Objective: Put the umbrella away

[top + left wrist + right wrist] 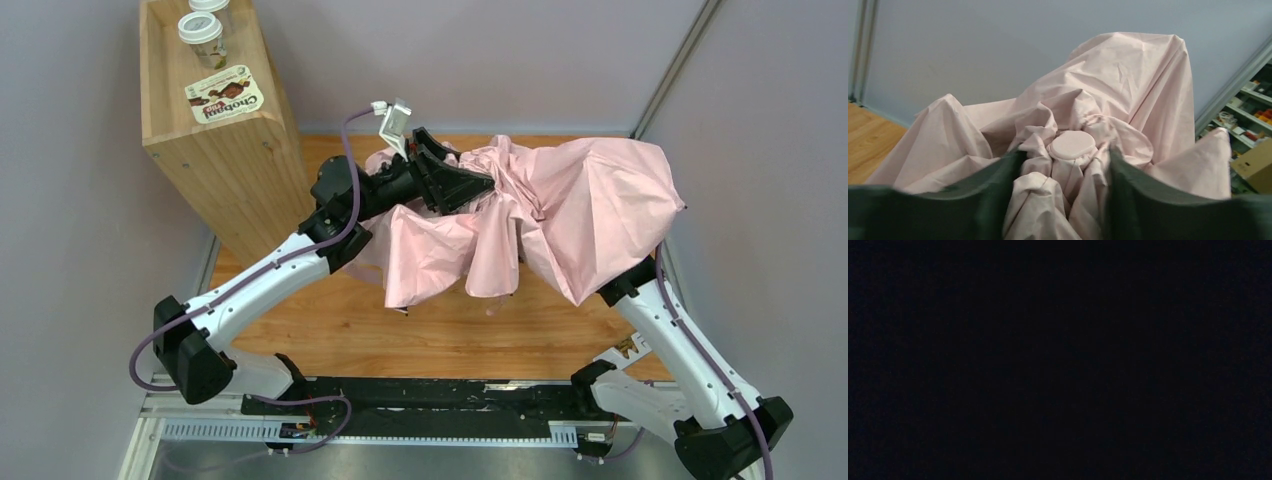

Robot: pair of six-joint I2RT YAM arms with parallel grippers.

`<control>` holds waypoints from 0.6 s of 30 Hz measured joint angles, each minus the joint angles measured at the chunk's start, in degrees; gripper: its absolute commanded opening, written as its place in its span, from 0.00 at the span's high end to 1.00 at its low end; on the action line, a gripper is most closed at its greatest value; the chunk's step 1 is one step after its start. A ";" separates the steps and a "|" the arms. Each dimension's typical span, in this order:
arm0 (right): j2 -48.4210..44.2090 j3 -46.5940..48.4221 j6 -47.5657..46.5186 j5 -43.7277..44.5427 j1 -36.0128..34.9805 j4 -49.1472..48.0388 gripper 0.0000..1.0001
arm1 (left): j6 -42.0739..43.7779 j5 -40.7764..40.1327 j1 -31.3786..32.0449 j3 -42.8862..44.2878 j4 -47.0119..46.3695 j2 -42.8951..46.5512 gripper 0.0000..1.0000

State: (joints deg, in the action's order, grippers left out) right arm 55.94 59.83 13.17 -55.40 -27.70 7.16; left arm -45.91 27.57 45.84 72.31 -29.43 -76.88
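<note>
The pale pink umbrella [575,200] hangs half collapsed above the wooden table [340,325], its loose canopy draped over the right arm. My left gripper [488,183] reaches in from the left. In the left wrist view my left gripper [1063,157] is closing on the bunched fabric of the umbrella [1128,85], just below its round pink top cap [1072,145], with a dark finger [993,180] on each side. My right gripper is hidden under the canopy, and the right wrist view is fully black. The handle, ribs and strap are hidden.
A tall wooden box [215,160] stands at the back left, with two lidded cups [203,35] and a Chobani lid [226,97] on it. Grey walls close in at the back and both sides. Shelves [1248,115] show far right in the left wrist view.
</note>
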 measured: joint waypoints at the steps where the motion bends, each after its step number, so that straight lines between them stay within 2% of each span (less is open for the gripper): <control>1: 0.17 0.37 -0.44 0.09 -0.11 0.59 1.00 | -0.37 0.50 0.04 0.33 -0.42 -0.50 0.65; 2: 0.35 0.61 -0.90 0.35 -0.15 1.22 1.00 | -0.76 1.01 0.11 0.46 -1.16 -0.90 0.85; 3: 0.46 0.68 -1.29 0.42 -0.17 1.73 1.00 | -0.50 1.42 0.17 0.46 -1.68 -1.09 0.94; 4: 0.46 0.68 -1.46 0.46 -0.22 2.19 0.96 | -0.52 1.75 0.13 0.48 -1.66 -1.16 1.00; 5: 0.44 0.68 -1.46 0.55 -0.26 2.43 0.77 | -0.26 1.88 0.11 0.55 -1.62 -1.22 1.00; 6: 0.39 0.68 -1.42 1.05 -0.37 2.58 0.48 | 0.00 1.84 0.09 0.55 -1.44 -1.22 1.00; 7: 0.24 0.52 -1.31 1.79 -0.50 2.67 0.25 | 0.48 1.53 0.09 0.57 -1.07 -1.16 1.00; 8: -0.44 -0.26 -0.63 4.04 -0.70 2.47 0.15 | 1.09 1.09 0.13 0.57 -0.52 -1.05 1.00; 10: -2.51 -3.17 1.18 7.91 -0.96 2.43 0.09 | 3.39 -1.18 0.24 0.55 1.84 -0.52 1.00; 13: -6.78 -9.07 4.24 19.30 -1.40 4.52 0.00 | 6.38 -6.23 -0.24 -0.42 7.15 1.66 1.00; 18: -11.56 -18.10 14.16 40.83 -0.31 14.62 0.00 | 12.39 -20.81 -0.63 -4.20 14.53 8.50 1.00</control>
State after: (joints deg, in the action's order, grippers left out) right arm 44.38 41.74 27.33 -14.57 -28.01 21.78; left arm -33.52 6.76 45.21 68.12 -14.90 -68.38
